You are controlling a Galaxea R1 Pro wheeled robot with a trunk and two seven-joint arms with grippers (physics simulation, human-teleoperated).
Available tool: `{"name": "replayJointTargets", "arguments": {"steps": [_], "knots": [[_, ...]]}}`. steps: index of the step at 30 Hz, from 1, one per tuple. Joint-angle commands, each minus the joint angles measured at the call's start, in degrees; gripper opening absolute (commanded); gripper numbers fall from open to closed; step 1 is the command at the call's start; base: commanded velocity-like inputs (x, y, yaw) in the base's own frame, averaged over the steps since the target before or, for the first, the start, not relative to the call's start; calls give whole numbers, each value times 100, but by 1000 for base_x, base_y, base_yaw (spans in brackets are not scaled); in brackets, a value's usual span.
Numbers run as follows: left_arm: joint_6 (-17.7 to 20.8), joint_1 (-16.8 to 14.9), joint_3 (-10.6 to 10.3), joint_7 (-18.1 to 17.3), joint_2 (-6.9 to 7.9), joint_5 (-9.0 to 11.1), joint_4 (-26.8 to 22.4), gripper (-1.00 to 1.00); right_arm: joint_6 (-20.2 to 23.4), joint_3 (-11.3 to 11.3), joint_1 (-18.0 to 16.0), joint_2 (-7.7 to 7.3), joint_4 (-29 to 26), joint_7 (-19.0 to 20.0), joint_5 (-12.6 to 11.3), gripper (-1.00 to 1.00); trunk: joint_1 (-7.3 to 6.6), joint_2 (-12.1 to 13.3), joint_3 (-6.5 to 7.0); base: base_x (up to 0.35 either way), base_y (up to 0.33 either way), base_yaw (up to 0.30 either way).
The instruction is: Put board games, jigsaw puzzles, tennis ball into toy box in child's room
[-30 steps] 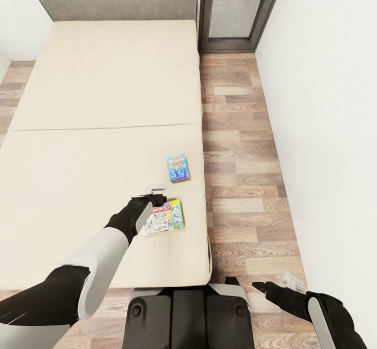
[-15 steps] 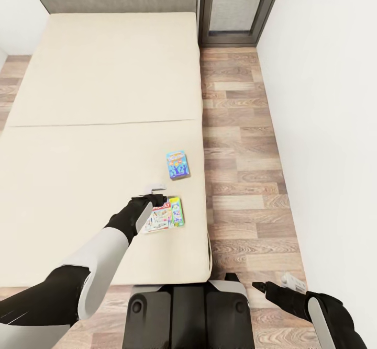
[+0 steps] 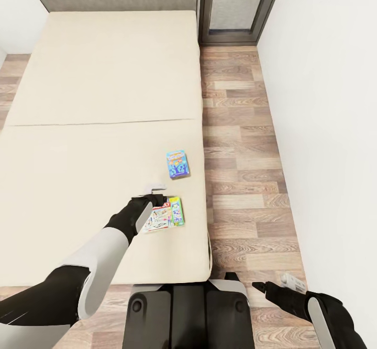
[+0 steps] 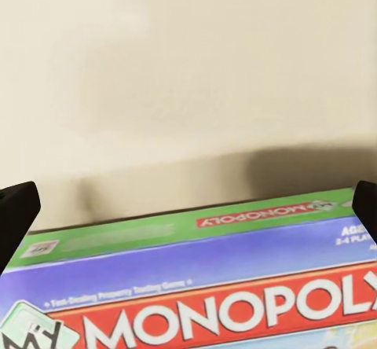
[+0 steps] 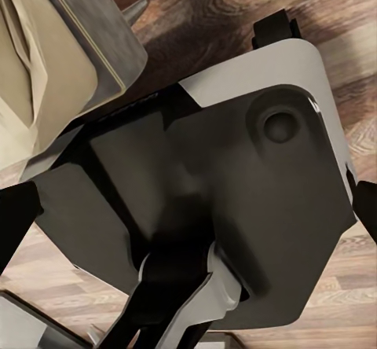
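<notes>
Beige bed, two board games near its right edge. My left gripper, fingers spread, over the Monopoly box; light blue box farther. Right gripper: fingers apart.

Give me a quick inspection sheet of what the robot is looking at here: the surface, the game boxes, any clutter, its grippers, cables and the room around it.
Surface: beige bed, two mattress sections, grey headboard.
Job's things: Monopoly box lying flat near the bed's edge; light blue board game flat beyond it, apart.
Clutter: nothing seen.
Grippers: left gripper open, over the Monopoly box's end; right gripper open, empty, over the floor beside the robot's base.
Cables: nothing seen.
Surroundings: wood-plank floor, white walls, grey-framed window.
</notes>
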Motion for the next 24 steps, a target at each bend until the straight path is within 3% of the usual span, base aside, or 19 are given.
{"name": "replayJointTargets", "arguments": {"steps": [1,24], "knots": [[30,0,-12,33,0,40,-10,100,25,-11,-2,1,-4,56,47,100,3,-9,-6,0,0,0],[30,0,-12,33,0,40,-13,100,24,-10,-2,1,-4,55,45,100,3,-9,-91,0,0,0]]}}
